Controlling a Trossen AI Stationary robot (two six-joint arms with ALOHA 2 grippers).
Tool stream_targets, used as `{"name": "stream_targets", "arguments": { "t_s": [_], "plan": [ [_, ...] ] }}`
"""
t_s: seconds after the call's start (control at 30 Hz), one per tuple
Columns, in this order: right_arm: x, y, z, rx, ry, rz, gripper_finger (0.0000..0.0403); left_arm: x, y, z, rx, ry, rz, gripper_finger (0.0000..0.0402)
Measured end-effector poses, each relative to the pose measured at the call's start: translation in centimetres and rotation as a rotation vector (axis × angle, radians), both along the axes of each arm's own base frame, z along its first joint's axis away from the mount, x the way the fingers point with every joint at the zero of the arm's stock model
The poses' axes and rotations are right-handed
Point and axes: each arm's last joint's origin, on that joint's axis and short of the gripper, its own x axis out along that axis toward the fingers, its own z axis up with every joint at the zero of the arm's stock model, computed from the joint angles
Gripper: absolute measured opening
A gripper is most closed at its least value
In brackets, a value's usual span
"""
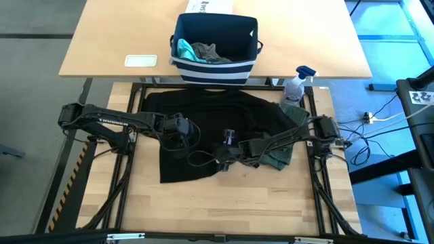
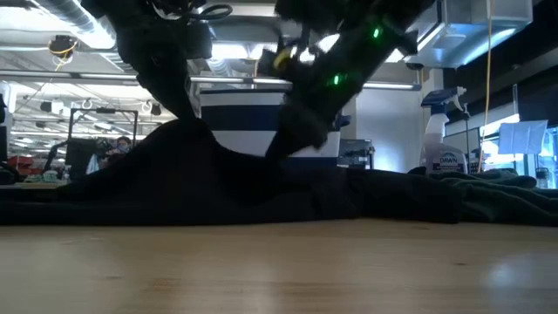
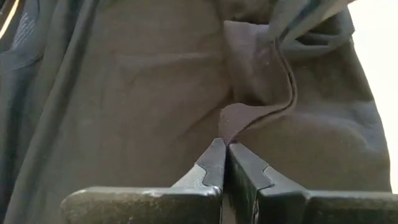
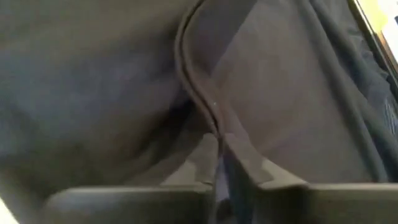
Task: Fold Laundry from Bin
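Note:
A large black T-shirt [image 1: 203,125] lies rumpled on the wooden table, with an olive-green piece [image 1: 283,154] at its right edge. My left gripper [image 1: 192,137] is shut on the shirt left of its middle. My right gripper [image 1: 224,154] is shut on it near the middle of its near part. In the low view the cloth rises to a peak [image 2: 185,124] under the left arm. The navy bin [image 1: 215,42] stands on the far table, with a teal piece [image 1: 184,48] and a grey piece [image 1: 210,53] inside. My left gripper pinches a raised fold of the black T-shirt [image 3: 231,118] between its two fingertips, slanting down from the table's left. The cloth there is lifted into a peak while the rest lies lower. My right gripper pinches a hemmed edge of the black T-shirt [image 4: 211,115] between its two fingers, slanting down from the table's right. The hem runs away from the fingertips, along the fingers. The cloth around it is lifted off the table.
A spray bottle [image 1: 296,85] stands at the table's far right corner. A white card [image 1: 140,61] lies on the far table left of the bin, and a white box [image 1: 207,5] stands behind the bin. Bare wood [image 1: 224,200] runs along the near edge.

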Motion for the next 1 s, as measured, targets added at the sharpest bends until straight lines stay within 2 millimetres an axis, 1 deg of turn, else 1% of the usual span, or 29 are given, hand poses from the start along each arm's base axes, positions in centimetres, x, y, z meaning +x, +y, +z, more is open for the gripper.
{"name": "stream_targets", "arguments": {
  "t_s": [0.03, 0.07, 0.2, 0.27, 0.33, 0.4, 0.47, 0.53, 0.67, 0.77, 0.87, 1.0],
  "plan": [
    [-0.2, 0.0, 0.7, 0.010, -0.014, -0.008, 0.0010, 0.0, 0.0, 0.0, 0.000, 0.000, 0.000, 0.0005],
    [-0.4, -0.1, 1.3, 0.021, -0.028, -0.017, 0.0009, -0.1, 0.0, 0.1, 0.000, -0.001, -0.001, 0.0005],
    [-1.7, -0.2, 4.1, 0.100, -0.049, 0.001, 0.0023, -0.6, -0.1, 0.9, -0.006, -0.013, -0.008, 0.0005],
    [-2.6, -0.2, 5.6, 0.159, -0.044, 0.027, 0.0016, -0.8, -0.4, 2.2, -0.026, -0.045, -0.023, 0.0005],
    [-3.7, -0.1, 6.8, 0.230, -0.015, 0.052, 0.0005, -1.1, -0.8, 3.7, -0.072, -0.086, -0.055, 0.0005],
    [-4.8, -0.2, 7.7, 0.286, 0.016, 0.060, 0.0004, -1.6, -1.4, 5.0, -0.135, -0.111, -0.095, 0.0005],
    [-5.8, -0.2, 8.7, 0.320, 0.029, 0.053, 0.0008, -1.9, -1.9, 5.9, -0.191, -0.144, -0.111, 0.0005],
    [-6.4, -0.3, 9.3, 0.340, 0.035, 0.048, 0.0008, -2.1, -2.5, 6.5, -0.230, -0.163, -0.115, 0.0005],
    [-6.3, -0.2, 9.3, 0.418, 0.017, 0.017, 0.0007, -2.4, -3.4, 6.7, -0.256, -0.169, -0.121, 0.0005],
    [-5.6, -0.1, 8.3, 0.410, 0.037, 0.017, 0.0027, -2.4, -3.6, 6.7, -0.246, -0.171, -0.109, 0.0005],
    [-5.1, -0.1, 6.3, 0.351, 0.069, 0.003, 0.0073, -2.4, -3.5, 6.7, -0.245, -0.173, -0.083, 0.0005],
    [-4.2, -0.3, 4.2, 0.263, 0.086, -0.062, 0.0149, -2.4, -3.6, 6.7, -0.271, -0.172, -0.069, 0.0005]
  ]
}}
